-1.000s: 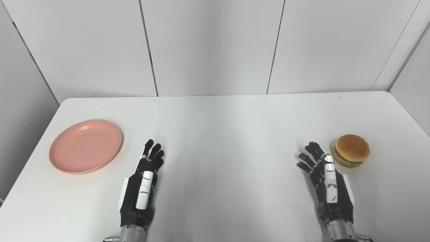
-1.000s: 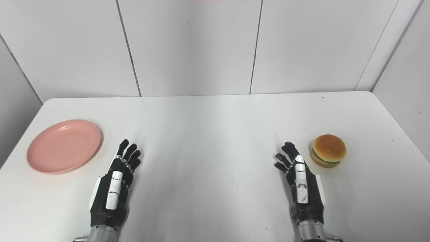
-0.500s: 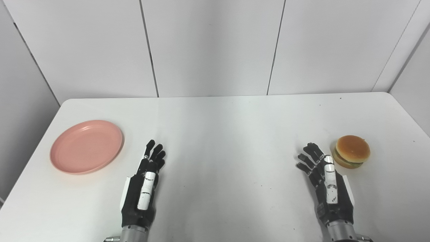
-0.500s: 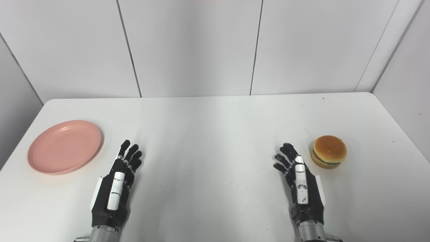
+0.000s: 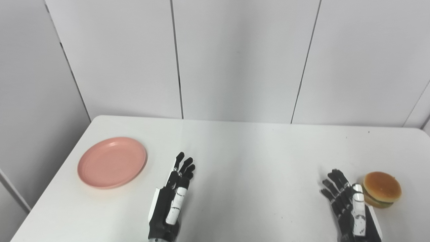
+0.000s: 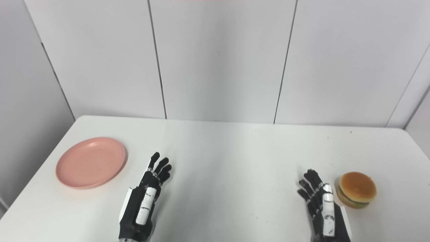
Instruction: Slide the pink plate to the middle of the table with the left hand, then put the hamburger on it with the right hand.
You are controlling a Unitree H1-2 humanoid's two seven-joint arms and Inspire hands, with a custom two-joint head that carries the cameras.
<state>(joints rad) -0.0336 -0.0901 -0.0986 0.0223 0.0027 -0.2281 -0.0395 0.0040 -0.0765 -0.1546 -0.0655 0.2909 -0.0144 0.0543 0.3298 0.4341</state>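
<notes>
Both hands sit idle from where I'm driving: my left hand (image 5: 171,205) lies low over the table (image 5: 255,158) with its fingers stretched forward and apart, holding nothing, and my right hand (image 6: 324,210) is likewise spread and empty. I read this as the very start, with neither step begun. The pink plate (image 5: 112,162) rests flat near the table's left side, close to the left hand's fingertips but not touching them. The hamburger (image 6: 357,190) stands upright near the right side, just beside the right hand, with a narrow gap between them.

Sliding the plate comes first. I judge that calls for carrying the left hand out to the left, setting fingers on the plate's rim or inner face, and drawing it toward the bare middle, pressing lightly so it glides rather than tips. The right hand should wait until the plate is parked.

Count: one plate, one hamburger, two hands, one table.
</notes>
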